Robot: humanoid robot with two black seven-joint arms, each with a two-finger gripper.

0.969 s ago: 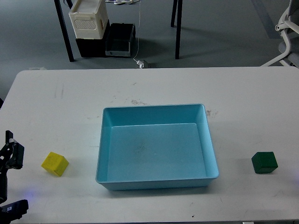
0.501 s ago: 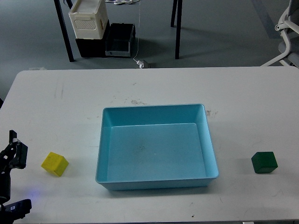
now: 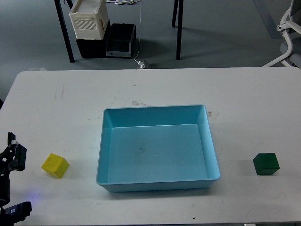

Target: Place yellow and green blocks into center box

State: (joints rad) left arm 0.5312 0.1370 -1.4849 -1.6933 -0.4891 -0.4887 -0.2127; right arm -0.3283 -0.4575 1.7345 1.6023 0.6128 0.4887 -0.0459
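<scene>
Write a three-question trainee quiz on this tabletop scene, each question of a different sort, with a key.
1. True or false: the blue box already holds a block.
2. Multiple choice: the yellow block lies where relative to the box? A) to its left B) to its right C) behind it
3. Fill in: the block nearest the left gripper is the ____ one.

Key:
1. False. The box is empty; the yellow block and the green block both sit on the white table, apart from it.
2. A
3. yellow
</scene>
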